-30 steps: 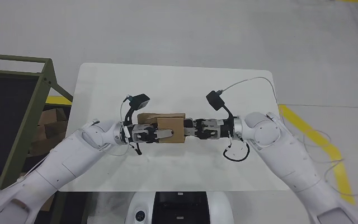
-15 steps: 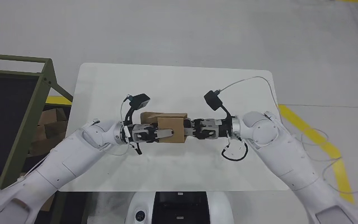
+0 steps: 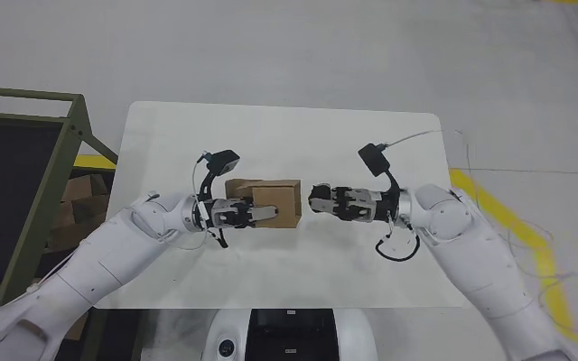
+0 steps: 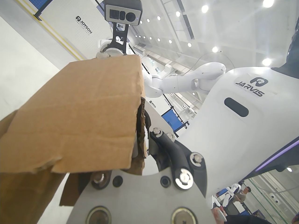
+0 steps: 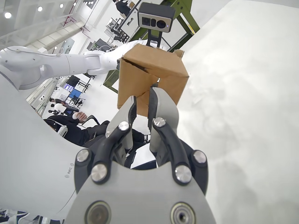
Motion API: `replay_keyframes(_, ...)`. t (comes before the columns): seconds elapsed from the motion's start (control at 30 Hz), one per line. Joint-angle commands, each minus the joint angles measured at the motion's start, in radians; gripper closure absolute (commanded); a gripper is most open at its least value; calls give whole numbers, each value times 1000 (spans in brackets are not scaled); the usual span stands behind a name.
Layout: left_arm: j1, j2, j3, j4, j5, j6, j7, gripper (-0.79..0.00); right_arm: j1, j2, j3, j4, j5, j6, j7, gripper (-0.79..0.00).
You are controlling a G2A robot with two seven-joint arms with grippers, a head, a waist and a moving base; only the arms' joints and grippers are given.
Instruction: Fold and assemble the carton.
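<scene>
A small brown carton (image 3: 278, 200) is at the middle of the white table (image 3: 271, 135), with an open flap at its back left. My left gripper (image 3: 257, 215) is shut on the carton's top wall. In the left wrist view the carton (image 4: 81, 117) covers most of that gripper (image 4: 140, 145). My right gripper (image 3: 313, 199) hangs a short gap to the right of the carton, touching nothing. In the right wrist view its fingers (image 5: 143, 96) stand nearly together with nothing between them, facing the folded end of the carton (image 5: 151, 71).
A green metal rack (image 3: 54, 153) stands off the table's left edge, with cardboard pieces (image 3: 86, 203) beside it. Yellow floor tape (image 3: 506, 217) runs on the right. The table has bare room behind and in front of the carton.
My right gripper has drawn back to the right, off the carton's end, leaving a gap. The left gripper and the carton have barely moved.
</scene>
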Motion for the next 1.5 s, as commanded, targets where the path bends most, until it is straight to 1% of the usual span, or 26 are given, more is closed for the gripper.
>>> replay_keyframes(0.0, -3, 1, -3, 6, 14, 4, -4, 0, -27, 7, 34, -19, -18, -39, -19, -65)
replay_keyframes(0.1, -19, 4, -16, 10, 54, 28, -28, 0, -61, 16, 79, -49, -68, -99, -47, -28)
replay_keyframes(0.13, -27, 6, -25, 8, 73, 39, -39, 0, -73, 18, 92, -59, -84, -121, -63, 0)
replay_keyframes(0.23, -48, 8, -53, -12, 146, 76, -59, 0, -104, 23, 129, -86, -143, -186, -109, 0)
replay_keyframes(0.33, -65, 8, -81, -46, 245, 136, -45, 0, -133, 26, 160, -103, -188, -225, -161, 0)
replay_keyframes(0.37, -67, 7, -88, -60, 272, 154, -32, 0, -142, 26, 168, -110, -202, -235, -175, -237)
replay_keyframes(0.4, -66, 6, -93, -74, 293, 171, -20, 0, -149, 27, 174, -119, -219, -244, -184, -557)
replay_keyframes(0.43, -63, 5, -97, -88, 306, 183, -10, 0, -156, 28, 177, -127, -233, -249, -189, -776)
replay_keyframes(0.47, -61, 5, -98, -91, 308, 187, -7, 0, -156, 28, 177, -127, -233, -249, -189, -785)
replay_keyframes(1.0, -61, 4, -100, -92, 314, 191, -4, 0, -156, 28, 177, -127, -233, -249, -189, -785)
replay_keyframes(1.07, -66, 3, -113, -112, 390, 220, 9, 0, -156, 28, 177, -127, -233, -249, -189, -785)
replay_keyframes(1.23, -103, 0, -130, -178, 636, 300, -36, 0, -156, 28, 177, -127, -233, -249, -189, -785)
replay_keyframes(1.27, -107, -2, -129, -188, 656, 291, -38, 0, -156, 28, 177, -127, -233, -249, -189, -785)
replay_keyframes(1.33, -131, -3, -125, -190, 701, 264, -100, 0, -156, 28, 177, -127, -233, -249, -189, -785)
replay_keyframes(1.37, -146, -4, -128, -191, 735, 272, -119, 0, -156, 28, 177, -127, -233, -249, -189, -785)
replay_keyframes(1.47, -176, -9, -116, -233, 855, 296, -179, 0, -156, 28, 177, -127, -233, -249, -189, -785)
